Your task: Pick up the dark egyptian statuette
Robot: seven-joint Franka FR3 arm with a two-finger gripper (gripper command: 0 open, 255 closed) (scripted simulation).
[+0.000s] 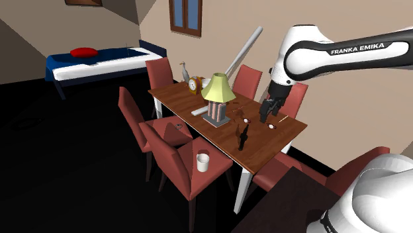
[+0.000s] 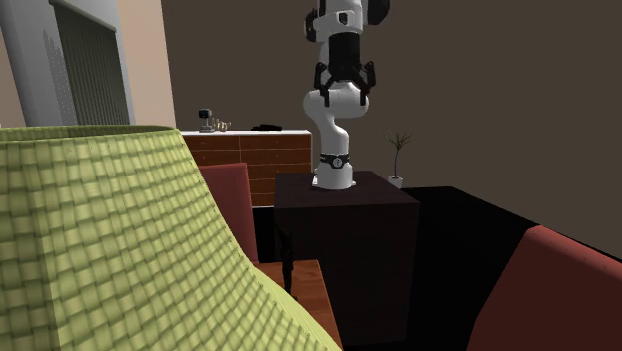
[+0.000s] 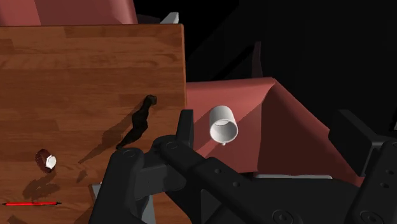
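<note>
The hand [image 1: 267,117] is hanging above the wooden surface [image 1: 268,142] with its fingers [image 3: 185,125] standing wide apart and nothing between them. The dark statuette [image 1: 242,137] is standing upright a little way off from it, near the surface's long edge, untouched. Just past that edge a white cup [image 3: 224,124] is sitting on a red chair seat [image 3: 289,121]. I'd say the arm is only making its approach, with no grasp begun. Next, the hand is going to need to shift over the statuette [image 3: 142,118], come down with a finger on either side of its slim body, and close without toppling it towards the edge.
</note>
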